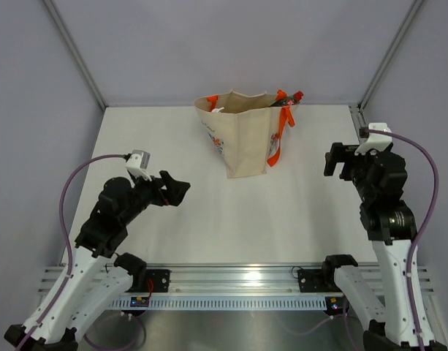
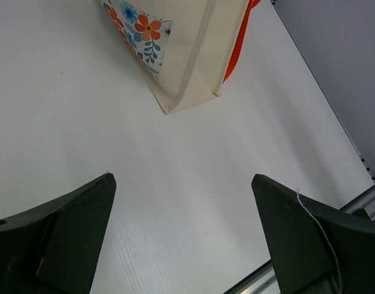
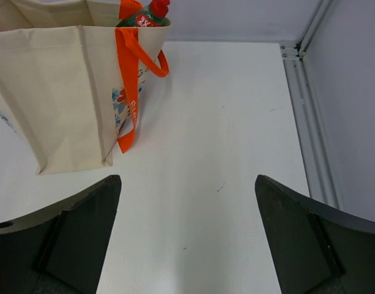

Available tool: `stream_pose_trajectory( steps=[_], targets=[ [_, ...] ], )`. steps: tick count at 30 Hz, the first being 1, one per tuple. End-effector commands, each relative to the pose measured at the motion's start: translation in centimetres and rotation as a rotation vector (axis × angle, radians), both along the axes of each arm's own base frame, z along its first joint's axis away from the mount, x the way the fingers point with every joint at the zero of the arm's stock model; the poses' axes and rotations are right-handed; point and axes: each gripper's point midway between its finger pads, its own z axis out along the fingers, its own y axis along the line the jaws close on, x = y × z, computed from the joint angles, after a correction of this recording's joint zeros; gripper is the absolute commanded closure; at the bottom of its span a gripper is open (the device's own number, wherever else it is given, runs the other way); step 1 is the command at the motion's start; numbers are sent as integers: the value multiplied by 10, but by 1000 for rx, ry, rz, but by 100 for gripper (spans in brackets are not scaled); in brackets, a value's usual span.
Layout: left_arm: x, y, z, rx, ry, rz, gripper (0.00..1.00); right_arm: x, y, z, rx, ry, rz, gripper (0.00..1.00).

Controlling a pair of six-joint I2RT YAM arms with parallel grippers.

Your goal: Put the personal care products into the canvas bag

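Top external view. Noted canvas bag [image 1: 242, 139] standing upright, mouth up, well ahead of both grippers and between them, one plain narrow side turned toward the arms. Found left gripper [image 2: 184, 236] released, jaws spread wide, nothing between; printed side of bag ahead of it. Found right gripper [image 3: 187, 242] likewise released and empty; bag ahead and to its left, orange handle [image 3: 129, 79] hanging down the near face. Confirmed green red-capped bottle [image 3: 152, 12] inside bag, just behind that handle, long axis leaning strongly to the right, cap upward and clear of the rim. Glimpsed something white at the opposite end of the mouth; cannot identify. Seen no product outside bag; judged task at or near completion. Judged bottle light, rigid, smooth plastic, likely slippery; best taken across the body below the cap. Judged bag soft, walls yielding under contact, liable to tip or slide if pushed; best taken by a handle.
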Motion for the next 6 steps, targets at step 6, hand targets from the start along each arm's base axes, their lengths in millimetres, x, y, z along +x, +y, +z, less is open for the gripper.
stream_pose_trajectory(
  steps=[6],
  targets=[
    [-4, -1, 1, -76, -9, 14, 1, -22, -27, -22, -67, 2, -127, 0]
  ],
)
